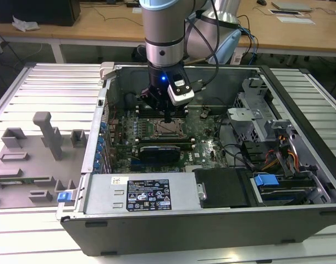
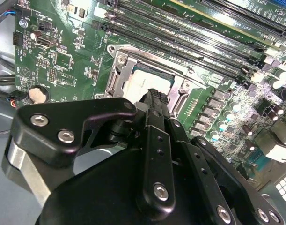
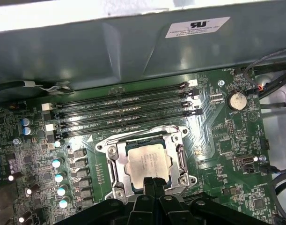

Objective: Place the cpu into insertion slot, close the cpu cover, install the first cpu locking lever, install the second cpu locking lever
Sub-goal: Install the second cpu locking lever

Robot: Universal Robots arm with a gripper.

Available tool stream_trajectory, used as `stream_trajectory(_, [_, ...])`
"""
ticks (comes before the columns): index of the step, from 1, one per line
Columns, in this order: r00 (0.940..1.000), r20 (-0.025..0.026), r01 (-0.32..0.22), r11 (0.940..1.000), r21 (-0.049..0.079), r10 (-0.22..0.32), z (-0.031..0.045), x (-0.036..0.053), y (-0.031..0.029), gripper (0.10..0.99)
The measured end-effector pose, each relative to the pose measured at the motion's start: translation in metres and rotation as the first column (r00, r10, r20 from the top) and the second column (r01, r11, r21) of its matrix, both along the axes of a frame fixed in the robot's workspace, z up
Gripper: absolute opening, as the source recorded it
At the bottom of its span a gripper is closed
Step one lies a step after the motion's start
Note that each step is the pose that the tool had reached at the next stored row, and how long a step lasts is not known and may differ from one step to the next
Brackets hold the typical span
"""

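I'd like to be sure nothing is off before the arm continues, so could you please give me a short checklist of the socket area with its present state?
1. The cpu lies inside the insertion slot, square to its frame: ok.
2. The cpu cover is down around the chip: looks so in both wrist views, ok.
3. Locking levers latched: cannot tell.
4. The gripper sits over the cpu, fingers together: ok.
5. Whether the fingertips touch the chip: cannot tell.
6. The memory slots beside the socket are free of the gripper: ok.
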State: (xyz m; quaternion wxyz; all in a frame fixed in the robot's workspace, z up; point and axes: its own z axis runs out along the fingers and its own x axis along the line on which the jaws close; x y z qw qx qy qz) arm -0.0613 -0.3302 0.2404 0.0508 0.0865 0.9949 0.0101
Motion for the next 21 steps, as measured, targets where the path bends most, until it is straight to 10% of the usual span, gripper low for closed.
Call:
stream_trajectory(12, [1.0, -0.0001, 0.0, 1.0, -0.002, 0.0, 0.0102, -0.0001, -0.0026, 0.106])
stream_trajectory(21, [1.0, -0.0001, 0.0, 1.0, -0.002, 0.0, 0.0102, -0.0006, -0.0216, 0.106])
